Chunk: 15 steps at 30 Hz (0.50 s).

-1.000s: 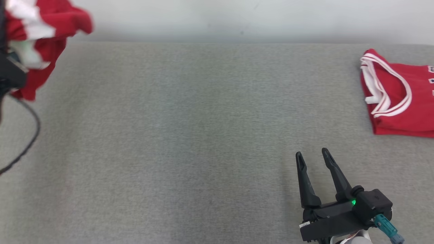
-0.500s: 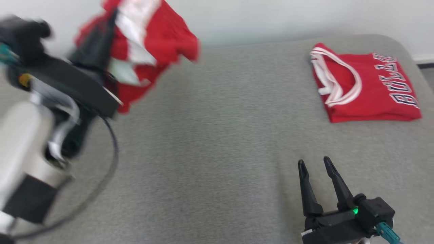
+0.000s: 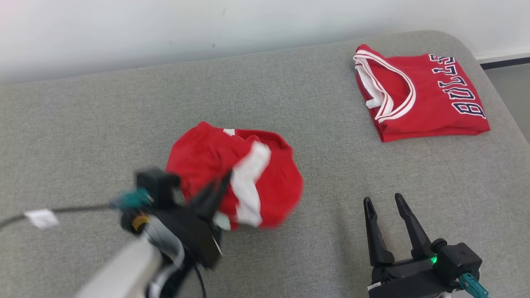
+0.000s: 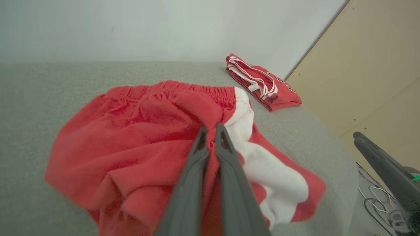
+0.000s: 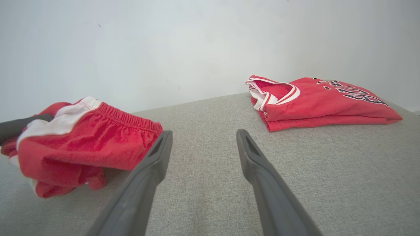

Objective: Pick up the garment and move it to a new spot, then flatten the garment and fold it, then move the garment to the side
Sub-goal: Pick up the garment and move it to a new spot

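Left gripper [image 4: 210, 128]: two dark fingers pressed together, pinching a bunched fold of the red mesh shorts with white side stripe and elastic waistband [image 4: 124, 131]. Pinch point near the stripe, just under the waistband. Cloth draped to both sides of the fingers, hiding only their tips in the left wrist view.

Shorts [image 3: 207, 153] crumpled in a heap around the middle of the grey woven fabric surface [image 3: 103, 124], a little left of centre in the head view. Blurred there. Hanging low over the surface or resting on it: cannot tell which.

Behind the left wrist, thin black cable with white tag [image 3: 41, 218] trailing off left.

Right gripper [image 3: 383, 198]: fingers spread apart, nothing between them, low over the grey surface at the near right. Near the right edge of the shorts but not touching. Shorts [image 5: 92, 141] left of its fingers in the right wrist view.

Far right corner: folded red jersey with white trim and dark lettering [image 3: 426, 99], flat on the surface, well apart from shorts and both grippers.

Plain white wall [image 3: 165, 29] behind. Beige panel [image 4: 377, 65] past the surface's right end.
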### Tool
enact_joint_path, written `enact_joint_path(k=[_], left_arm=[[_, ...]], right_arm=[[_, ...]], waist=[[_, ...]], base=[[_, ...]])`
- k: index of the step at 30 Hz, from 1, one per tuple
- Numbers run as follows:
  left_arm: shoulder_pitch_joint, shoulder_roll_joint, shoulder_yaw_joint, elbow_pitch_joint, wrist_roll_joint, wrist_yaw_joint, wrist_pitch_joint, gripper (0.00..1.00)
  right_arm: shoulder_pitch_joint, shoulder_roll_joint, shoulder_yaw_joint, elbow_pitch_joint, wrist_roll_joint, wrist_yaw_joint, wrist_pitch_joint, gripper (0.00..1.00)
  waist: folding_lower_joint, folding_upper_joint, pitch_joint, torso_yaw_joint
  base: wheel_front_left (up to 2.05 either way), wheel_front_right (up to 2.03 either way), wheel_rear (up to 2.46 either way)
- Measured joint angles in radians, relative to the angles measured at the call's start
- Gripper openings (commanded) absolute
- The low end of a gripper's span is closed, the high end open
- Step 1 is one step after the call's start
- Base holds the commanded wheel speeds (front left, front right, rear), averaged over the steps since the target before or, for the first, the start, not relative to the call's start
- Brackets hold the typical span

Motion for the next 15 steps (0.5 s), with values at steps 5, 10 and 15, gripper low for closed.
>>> enact_joint_path(k=[5, 10, 15], left_arm=[[0.050, -0.057, -0.055, 0.095, 0.027, -0.021, -0.052, 0.18], [0.047, -0.091, -0.061, 0.105, 0.073, -0.040, -0.163, 1.00], [0.054, -0.081, 0.019, 0.102, 0.089, -0.016, -0.225, 1.00]], right_arm=[[0.002, 0.000, 0.002, 0.008, -0.001, 0.000, 0.000, 1.00], [0.005, 0.000, 0.003, 0.015, -0.006, 0.000, 0.000, 1.00], [0.012, 0.001, -0.020, 0.010, -0.009, 0.000, 0.000, 1.00]], waist=[[0.0000, 0.0000, -0.010, 0.012], [0.0000, 0.0000, -0.035, 0.028], [0.0000, 0.0000, -0.065, 0.049]], base=[[0.00, 0.00, 0.00], [0.00, 0.00, 0.00], [0.00, 0.00, 0.00]])
